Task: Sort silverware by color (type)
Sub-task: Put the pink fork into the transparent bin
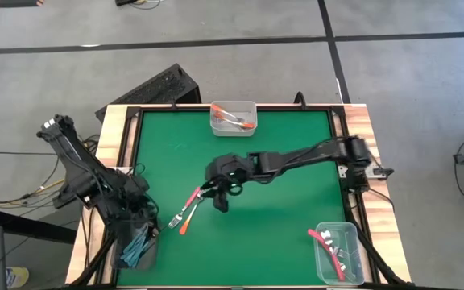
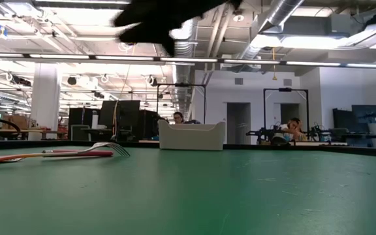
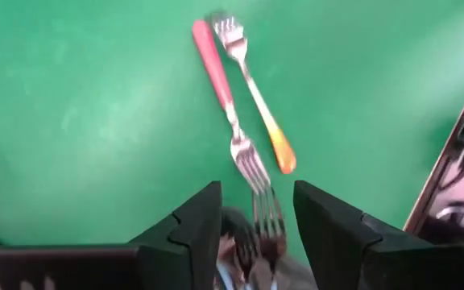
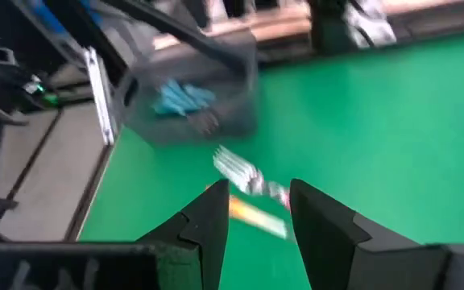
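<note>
Two forks lie flat and side by side on the green mat: a red-pink-handled fork [image 1: 193, 196] [image 3: 214, 68] and an orange-handled fork [image 1: 186, 225] [image 3: 281, 151]. My right gripper [image 1: 214, 193] [image 4: 258, 205] moves part open well above them, touching nothing. My left gripper [image 1: 139, 229] [image 3: 256, 197] is part open over the near-left clear bin [image 1: 126, 259], where blue-handled forks [image 1: 139, 244] [image 4: 182, 98] lie. Their tines [image 3: 268, 221] show below its fingers. In the low view both forks [image 2: 77, 153] lie at the left.
A clear bin with orange-handled forks [image 1: 234, 117] [image 2: 191, 136] stands at the far middle of the mat. Another bin [image 1: 338, 251] with red-pink-handled forks stands at the near right. A wooden frame [image 1: 119, 137] borders the mat. People sit at desks in the room beyond.
</note>
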Action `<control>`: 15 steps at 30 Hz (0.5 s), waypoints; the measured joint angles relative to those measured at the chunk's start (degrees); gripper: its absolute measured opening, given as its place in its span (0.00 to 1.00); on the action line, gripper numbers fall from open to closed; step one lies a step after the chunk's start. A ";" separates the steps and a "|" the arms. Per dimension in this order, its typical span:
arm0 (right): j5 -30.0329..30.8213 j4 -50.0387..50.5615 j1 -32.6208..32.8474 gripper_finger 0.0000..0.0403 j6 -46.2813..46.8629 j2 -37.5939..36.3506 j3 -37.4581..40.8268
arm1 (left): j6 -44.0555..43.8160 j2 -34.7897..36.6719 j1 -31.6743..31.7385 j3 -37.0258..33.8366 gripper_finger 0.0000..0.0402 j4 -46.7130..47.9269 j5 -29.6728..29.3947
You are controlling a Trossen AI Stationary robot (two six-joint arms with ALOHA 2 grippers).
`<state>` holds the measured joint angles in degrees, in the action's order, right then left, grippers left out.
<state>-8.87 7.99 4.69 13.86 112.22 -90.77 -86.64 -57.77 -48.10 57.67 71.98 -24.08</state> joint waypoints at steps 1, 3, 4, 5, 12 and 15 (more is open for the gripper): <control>-0.24 -0.51 0.01 0.39 -1.11 1.46 -0.87 | 0.47 0.36 0.00 0.00 0.35 0.18 -1.27; -0.28 1.35 0.02 0.39 -3.78 5.38 -4.08 | 0.53 0.60 -0.02 0.00 0.35 1.27 -2.18; -0.22 -0.03 -0.01 0.39 -5.35 7.37 -6.26 | -0.08 0.53 -0.02 0.00 0.35 1.91 -1.82; -0.08 0.63 -0.01 0.39 -6.97 9.24 -8.15 | -0.88 0.31 -0.04 0.00 0.35 2.57 -1.08; 0.18 3.46 -0.53 0.39 -14.88 22.34 -22.99 | -2.68 -0.77 -0.24 -0.04 0.35 3.27 6.36; 0.05 4.97 -0.74 0.39 -18.40 28.12 -29.72 | -2.78 -1.18 -0.24 -0.06 0.35 3.25 7.17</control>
<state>-8.81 12.96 3.95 -4.53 140.34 -120.49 -89.42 -58.94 -48.34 57.61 75.23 -16.91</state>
